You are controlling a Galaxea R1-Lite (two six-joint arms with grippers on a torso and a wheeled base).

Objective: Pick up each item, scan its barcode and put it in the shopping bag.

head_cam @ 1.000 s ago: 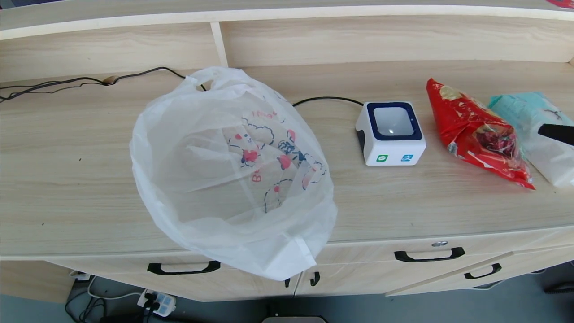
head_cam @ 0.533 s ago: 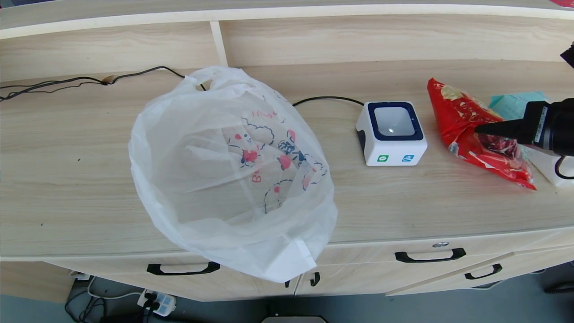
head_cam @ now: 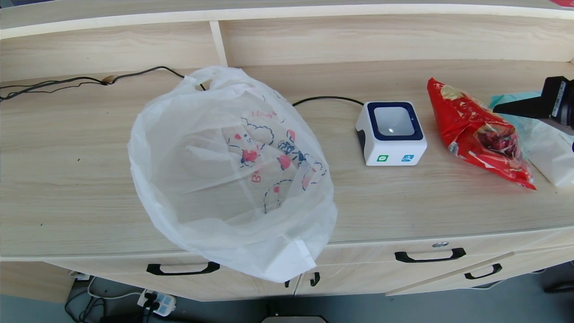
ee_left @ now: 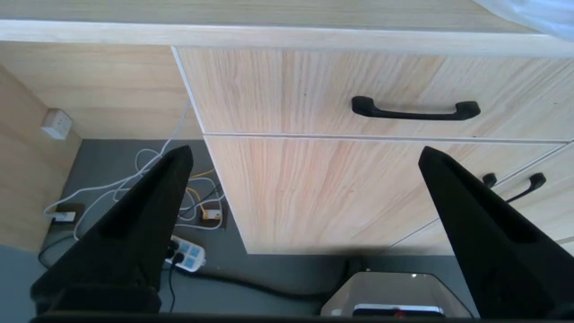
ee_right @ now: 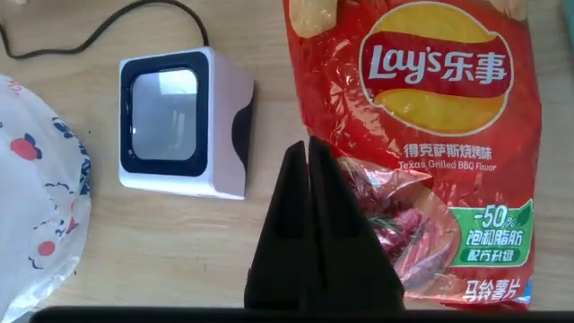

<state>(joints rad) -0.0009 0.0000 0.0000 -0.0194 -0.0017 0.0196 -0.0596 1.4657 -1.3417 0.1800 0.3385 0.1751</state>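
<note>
**Worktop layout and gripper clearance**

The shopping bag (head_cam: 233,170) is laid open on the left half of the worktop (head_cam: 67,170), and its lower end overhangs the front edge above the drawers. The scanner (head_cam: 391,132) is set to the right of it, window upward, with a strip of bare worktop left between the two. A black cable (head_cam: 327,98) is run from the scanner toward the back and passes behind the shopping bag.

The red crisp bag (head_cam: 477,132) lies flat just beside the scanner, apart from it. A teal and white pack (head_cam: 545,148) lies against its far side, at the right end of the worktop.

The right gripper (head_cam: 497,107) is held above these two items. Its fingers are pressed together and nothing is carried.

The left gripper (ee_left: 300,166) is held below the worktop edge, facing a drawer front (ee_left: 359,188). Its fingers are spread wide and nothing is held.
</note>
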